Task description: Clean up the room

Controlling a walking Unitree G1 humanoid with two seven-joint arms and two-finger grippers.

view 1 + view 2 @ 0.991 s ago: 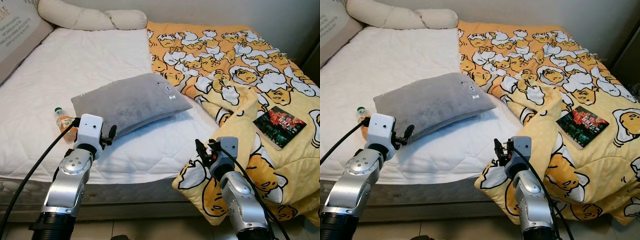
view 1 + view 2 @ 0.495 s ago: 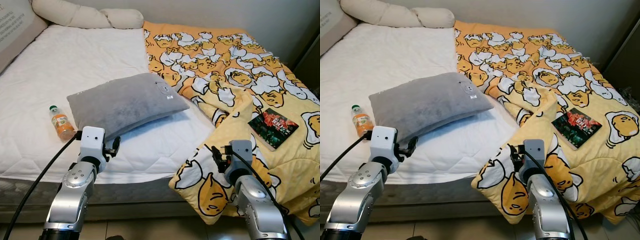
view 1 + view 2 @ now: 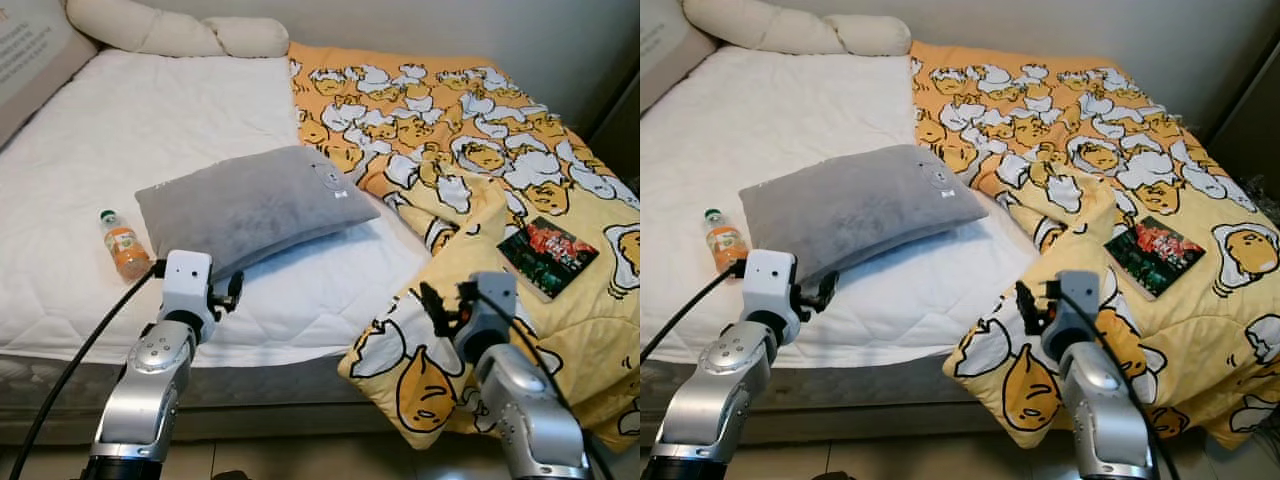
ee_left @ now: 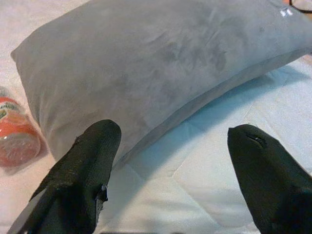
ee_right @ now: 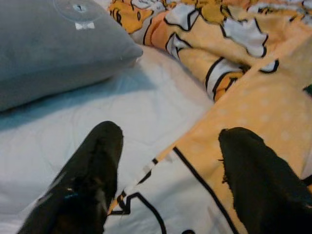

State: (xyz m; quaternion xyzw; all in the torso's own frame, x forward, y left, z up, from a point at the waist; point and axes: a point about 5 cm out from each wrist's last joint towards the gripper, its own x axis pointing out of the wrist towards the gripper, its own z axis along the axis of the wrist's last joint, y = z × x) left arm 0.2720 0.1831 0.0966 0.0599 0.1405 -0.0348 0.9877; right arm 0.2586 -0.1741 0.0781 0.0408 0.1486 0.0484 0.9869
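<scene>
Left wrist view puts my left gripper (image 4: pixel 170 161), fingers spread and empty, just before the grey pillow (image 4: pixel 156 58): soft, light, likely best pinched at its near edge.

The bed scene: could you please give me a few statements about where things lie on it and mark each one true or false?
1. The grey pillow lies on the white mattress. True.
2. The orange drink bottle stands upright on the floor. False: it lies on the mattress beside the pillow.
3. The book rests on the yellow patterned blanket. True.
4. The left end effector is shut on the pillow. False: it is open, holding nothing.
5. The right end effector is open over the blanket's edge. True.
</scene>
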